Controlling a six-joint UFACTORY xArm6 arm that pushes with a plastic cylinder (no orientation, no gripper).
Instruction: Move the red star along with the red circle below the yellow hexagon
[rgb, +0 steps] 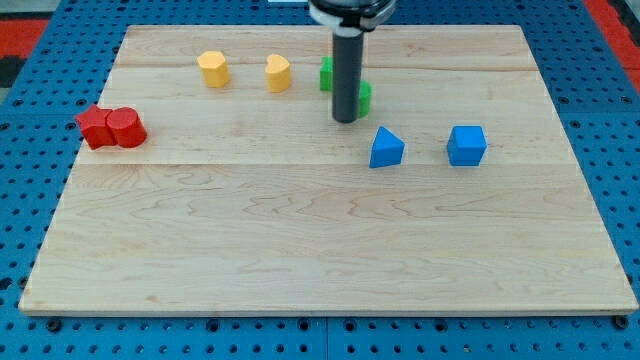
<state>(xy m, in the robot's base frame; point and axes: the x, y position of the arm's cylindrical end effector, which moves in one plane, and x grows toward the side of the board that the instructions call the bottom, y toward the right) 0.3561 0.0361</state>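
Lying at the view's left edge of the wooden board (300, 250), partly hanging over its rim: the red star (95, 127) and the red circle (127, 129), touching side by side, star on the view's left, circle on the view's right. Forming together 1 short row with its long axis running left to right across the view; which way the star's points are facing too small to tell. Sitting well above and to the right of that pair, near the view's top: the yellow hexagon (212, 68), with a yellow heart (278, 72) just beside it on the right. No fingers here, only a straight dark rod holding nothing, coming down from the view's top with my tip (345, 120) resting on the board near the top centre. Standing partly hidden behind the rod: 2 green blocks, one (326, 73) at its left, one (364, 96) at its right, shapes not readable; contact with them not clear. Lying well apart from the tip, far to its left: the red pair. Resting below and right of the tip: a blue triangle (386, 148) and a blue cube (466, 145).
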